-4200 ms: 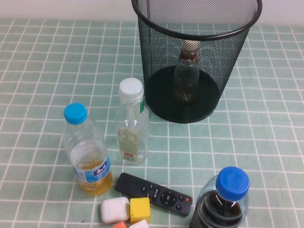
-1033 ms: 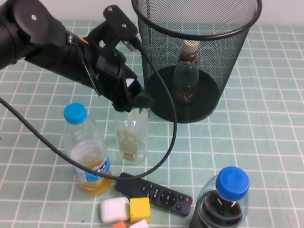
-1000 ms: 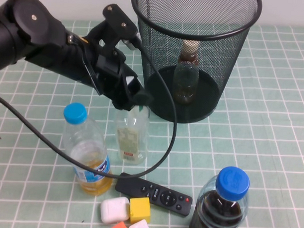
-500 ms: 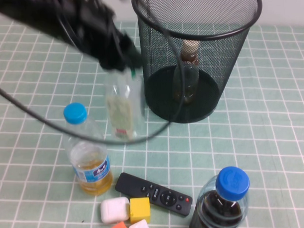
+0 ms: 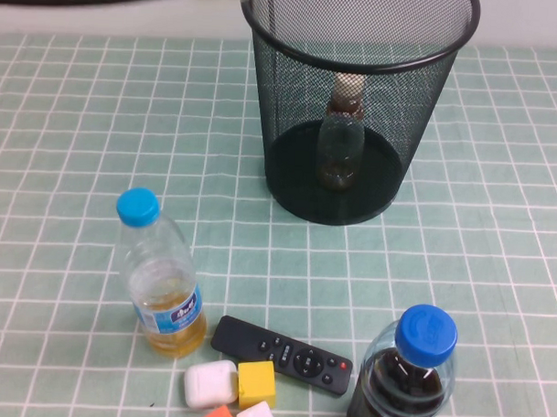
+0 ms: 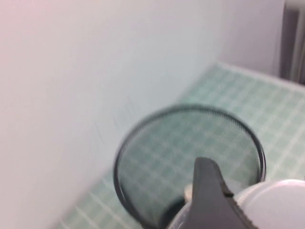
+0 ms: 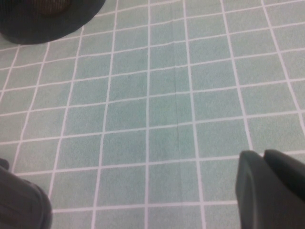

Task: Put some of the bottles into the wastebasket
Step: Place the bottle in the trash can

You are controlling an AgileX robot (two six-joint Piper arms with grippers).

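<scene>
the table (image 5: 71,119), covered in a green checked cloth, runs up to a pale wall. near its far edge stands the basket (image 5: 359,47), black wire mesh with a solid base. inside it the squat bottle (image 5: 341,137) stands upright on the bottom, beige cap and brown neck wrap showing through the mesh.

at the near right corner stands the dark bottle (image 5: 410,382) with a blue cap. to the left of it, well apart, the yellow bottle (image 5: 159,276), also blue-capped, stands upright. between them lies a black remote (image 5: 283,354), its end close to the yellow bottle's foot. just in front of the remote sits a cluster of small blocks: a white block (image 5: 209,384), a yellow block (image 5: 256,383), an orange block (image 5: 218,416) and another pale one at the picture's edge.

the left tool (image 6: 224,205) is up in the air, out of the high view apart from a dark blur along the top edge. from its wrist you look down on the basket's rim (image 6: 190,112) below, and a dark finger (image 6: 209,195) lies against the white cap (image 6: 271,202) of the tall bottle, so it is clenched on that bottle and holding it above the basket, near the wall.

the right tool (image 7: 143,191) hangs low over bare cloth near the basket's base (image 7: 47,19), fingers spread apart and empty.
</scene>
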